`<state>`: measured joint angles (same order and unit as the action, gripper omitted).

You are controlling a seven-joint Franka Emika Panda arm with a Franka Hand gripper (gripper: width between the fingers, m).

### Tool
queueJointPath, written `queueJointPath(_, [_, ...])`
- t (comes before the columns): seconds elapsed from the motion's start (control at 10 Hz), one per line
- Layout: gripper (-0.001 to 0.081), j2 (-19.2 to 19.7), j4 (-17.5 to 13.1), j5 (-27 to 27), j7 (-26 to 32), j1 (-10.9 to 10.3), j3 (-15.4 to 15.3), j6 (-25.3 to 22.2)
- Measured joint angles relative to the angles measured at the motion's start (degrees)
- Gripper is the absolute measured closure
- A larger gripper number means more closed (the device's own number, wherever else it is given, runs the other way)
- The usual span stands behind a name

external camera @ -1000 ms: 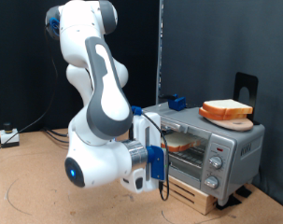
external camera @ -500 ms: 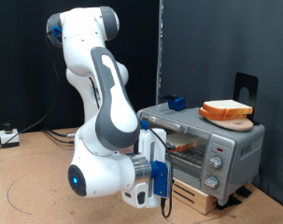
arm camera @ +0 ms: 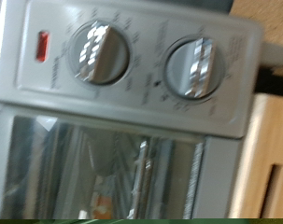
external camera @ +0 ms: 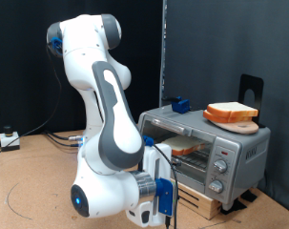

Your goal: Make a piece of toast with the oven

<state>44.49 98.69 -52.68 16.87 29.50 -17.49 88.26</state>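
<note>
The silver-grey oven (external camera: 220, 145) stands on a wooden slatted base at the exterior view's right, its glass door shut. A pale slice of bread (external camera: 189, 146) shows through the glass on the rack. Two more slices of toast (external camera: 230, 109) with a golden-brown crust lie on a round wooden board on top of the oven. My gripper's hand (external camera: 155, 197) hangs low in front of the oven's left side, and its fingers do not show. The wrist view shows the oven (arm camera: 132, 103) close up: two knobs (arm camera: 99, 54), a red lamp (arm camera: 43, 43) and the glass door.
The wooden slatted base (external camera: 196, 197) shows under the oven and in the wrist view (arm camera: 264, 159). A black stand (external camera: 251, 91) rises behind the board. A small blue thing (external camera: 180, 104) sits at the oven's back. Cables lie on the brown table top at the left.
The arm has folded lower, and the hand has dropped down and slightly right in front of the oven. The oven and all the slices have not moved.
</note>
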Motion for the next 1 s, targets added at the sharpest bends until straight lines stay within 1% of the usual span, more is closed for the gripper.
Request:
queueJointPath(0.3, [-0.0003, 4.18, -5.75, 1.09, -1.36, -0.70, 0.00, -0.60])
queueJointPath(0.5, [-0.0003, 6.77, -9.12, 2.35, -4.79, -1.56, -0.05, -3.67])
queueJointPath(0.7, [-0.0003, 8.23, -9.88, 2.70, -6.13, -2.77, -0.22, -4.63])
queueJointPath(1.0, [-0.0003, 8.72, -9.19, 3.26, -5.66, -5.61, -0.95, -4.60])
